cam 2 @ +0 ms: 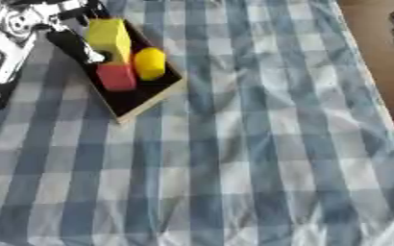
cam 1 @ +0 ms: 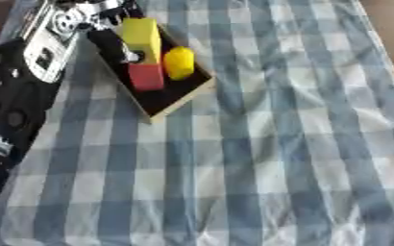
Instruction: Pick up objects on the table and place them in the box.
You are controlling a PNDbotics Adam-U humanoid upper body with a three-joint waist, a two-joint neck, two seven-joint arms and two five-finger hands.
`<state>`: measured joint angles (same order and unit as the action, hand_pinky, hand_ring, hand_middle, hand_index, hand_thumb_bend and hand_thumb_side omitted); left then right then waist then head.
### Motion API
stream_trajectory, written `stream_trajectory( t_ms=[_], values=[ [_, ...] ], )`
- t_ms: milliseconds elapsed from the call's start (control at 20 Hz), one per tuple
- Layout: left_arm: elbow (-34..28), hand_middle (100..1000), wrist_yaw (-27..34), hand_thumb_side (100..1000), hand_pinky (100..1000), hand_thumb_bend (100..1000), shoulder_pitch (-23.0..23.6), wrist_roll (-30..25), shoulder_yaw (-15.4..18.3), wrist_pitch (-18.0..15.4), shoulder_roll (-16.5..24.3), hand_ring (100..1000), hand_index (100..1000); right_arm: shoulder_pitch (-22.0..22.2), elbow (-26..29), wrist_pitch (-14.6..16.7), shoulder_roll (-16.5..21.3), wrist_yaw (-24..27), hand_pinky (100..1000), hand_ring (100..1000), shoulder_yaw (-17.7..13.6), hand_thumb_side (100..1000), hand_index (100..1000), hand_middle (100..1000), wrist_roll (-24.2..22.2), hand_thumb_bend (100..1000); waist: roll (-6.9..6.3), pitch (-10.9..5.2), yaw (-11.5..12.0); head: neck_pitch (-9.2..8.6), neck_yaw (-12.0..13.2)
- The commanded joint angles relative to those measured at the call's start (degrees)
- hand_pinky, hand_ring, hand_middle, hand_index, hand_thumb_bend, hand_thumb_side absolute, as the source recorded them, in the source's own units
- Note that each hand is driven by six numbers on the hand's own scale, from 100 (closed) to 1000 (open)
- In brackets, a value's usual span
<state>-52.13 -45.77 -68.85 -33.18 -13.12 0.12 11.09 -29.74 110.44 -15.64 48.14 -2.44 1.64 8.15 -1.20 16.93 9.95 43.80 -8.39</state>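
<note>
**Box nearly filled, cloth bare of loose pieces**

The box (cam 1: 179, 98), a shallow tray with a dark floor and pale wooden rim, lies askew at the far left of the surface (cam 1: 276, 158), which is covered by a blue-and-white checked cloth. Inside it are a red block (cam 1: 146, 77), a yellow round piece (cam 1: 179, 62) just beside it on the right, and a tall yellow block (cam 1: 141, 33) at the far end. The left hand (cam 1: 116, 48) reaches over the box's far left part, its dark fingers close against the yellow block; whether they pinch that block or have let it go, I cannot tell. The right hand shows only in part, at the top right edge of the right eye view.

Judging by what lies where, the task looks close to done: three pieces are in the box and no other loose object is visible on the cloth. What may be left is freeing the yellow block, if it is held, and drawing the arm away.

For room, the whole near and right stretch of cloth is open. The surface's right edge runs along the far right, with brown floor beyond it. The left arm fills the left border, tight beside the box's left rim, so a retreat should lift clear of that rim.
</note>
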Motion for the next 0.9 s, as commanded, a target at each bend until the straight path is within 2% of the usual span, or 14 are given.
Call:
stream_trajectory(
  t_ms=[50,150,200,300,400,900],
  values=[
    [-0.18,867,-1.56,100,939,542,-1.22,-1.83,0.41,-0.5,0.75,908,938,-0.59,0.6,0.17,1.15,-0.51,960,898,-0.51,514,808,793,0.0,100,-0.54,-1.09,-0.01,-0.48,0.15],
    [-0.75,884,-1.4,119,956,610,-1.29,-2.91,0.57,-1.53,0.84,921,957,-0.51,0.46,0.12,1.15,-0.59,960,898,-0.46,512,807,793,-0.08,100,-0.58,-1.11,0.04,-0.49,0.11],
    [-1.1,891,-1.28,201,963,632,-1.34,-3.3,0.63,-1.97,0.94,929,966,-0.47,0.39,0.11,1.14,-0.63,960,897,-0.44,511,807,793,-0.13,100,-0.6,-1.13,0.06,-0.48,0.07],
    [-1.79,897,-1.14,280,970,631,-1.47,-3.83,0.74,-2.6,1.14,936,971,-0.39,0.27,0.1,1.13,-0.71,960,897,-0.44,509,806,792,-0.21,100,-0.66,-1.17,0.12,-0.45,0.04],
    [-2.45,902,-1.17,320,977,624,-1.6,-4.29,0.78,-3.06,1.37,943,976,-0.31,0.12,0.07,1.16,-0.8,960,897,-0.43,507,806,792,-0.28,100,-0.72,-1.21,0.16,-0.44,-0.01],
    [-7.75,914,-2.13,329,983,623,-2.11,-3.42,1.71,-2.74,2.7,986,991,-0.01,-0.29,0.14,1.13,-0.9,959,895,-0.47,506,801,789,-0.39,100,-0.84,-1.6,0.31,-0.45,-0.27]
  ],
)
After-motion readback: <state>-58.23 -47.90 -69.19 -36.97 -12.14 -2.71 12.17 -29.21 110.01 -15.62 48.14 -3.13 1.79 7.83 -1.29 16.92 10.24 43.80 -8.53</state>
